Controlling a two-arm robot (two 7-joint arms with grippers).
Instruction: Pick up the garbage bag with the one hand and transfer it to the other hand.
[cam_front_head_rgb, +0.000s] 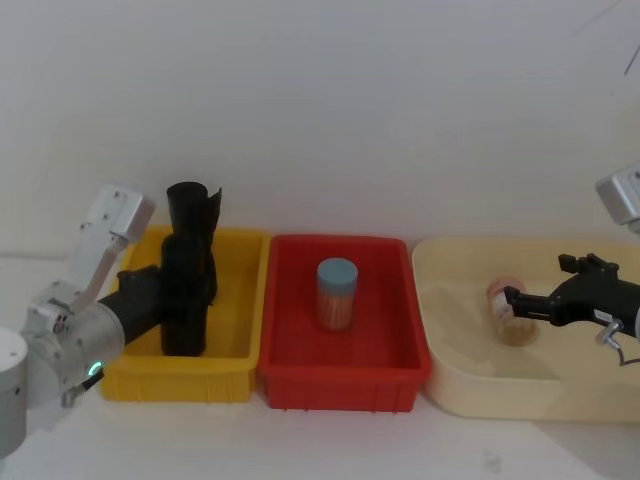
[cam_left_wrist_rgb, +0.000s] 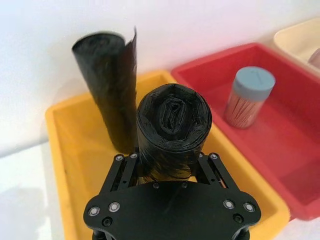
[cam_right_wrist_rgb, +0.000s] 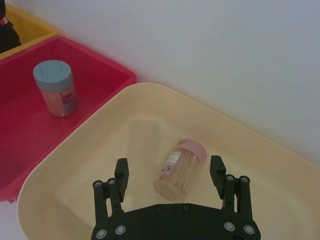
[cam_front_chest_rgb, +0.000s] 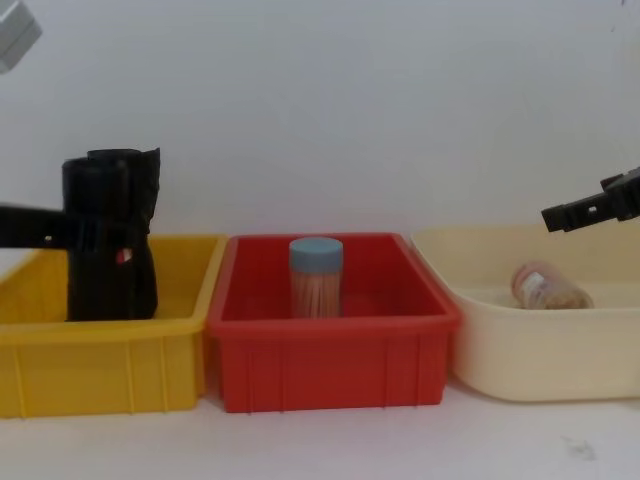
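The left gripper (cam_left_wrist_rgb: 167, 160), flat black metal dotted with screw heads, is closed on the bag (cam_left_wrist_rgb: 174, 117), one finger (cam_left_wrist_rgb: 123, 170) pressed to each side of the roll. The bag is a tight upright cylinder of crinkled, glossy black plastic; its top shows the folded layers pinched into a dimple, and from the chest view a small red label (cam_front_chest_rgb: 122, 257) sits on its side. It stands in the yellow bin (cam_front_head_rgb: 225, 375) at the left of the row. The bin's near wall hides its base, so it cannot be told whether it rests on the floor of the bin or hangs just above it. Just behind it, at the far side of the same bin, stands a second black roll (cam_left_wrist_rgb: 107, 85), taller, with a loose ragged flap sticking up from its rim. The left arm is a silver cylinder with a green glowing ring (cam_front_head_rgb: 93, 372) and reaches in from the near left. The yellow bin and the red bin (cam_front_head_rgb: 340, 385) are rectangular, hard, smooth plastic with thick rims and stand side by side. In the red bin an upright clear jar (cam_front_head_rgb: 337, 293) with a flat pale-blue lid holds thin wooden sticks. To the right sits a cream tub (cam_front_head_rgb: 480, 400) with rounded corners. In it a similar jar (cam_right_wrist_rgb: 181, 167) with a pink lid lies on its side. The right gripper (cam_right_wrist_rgb: 170, 170) hangs over that tub with its fingers (cam_right_wrist_rgb: 121, 172) spread wide, one to each side of the lying jar and above it, touching nothing.
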